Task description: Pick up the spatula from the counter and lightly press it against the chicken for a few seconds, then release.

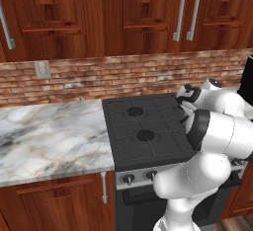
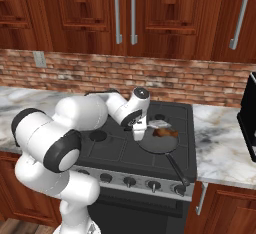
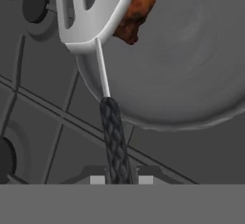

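**Spatula (image 3: 111,117) with white slotted blade over chicken in the pan**

The two-finger gripper (image 3: 120,179) is closed almost fully on the spatula's dark braided handle, and the thin white shaft reaches out ahead of it. The blade lies across the edge of the browned chicken piece (image 3: 139,7); I cannot tell how firmly it bears down. This single piece lies in the round dark grey frying pan (image 3: 191,60). The pan sits on the black gas stove (image 2: 115,150), toward its right, with its long handle pointing at the front edge.
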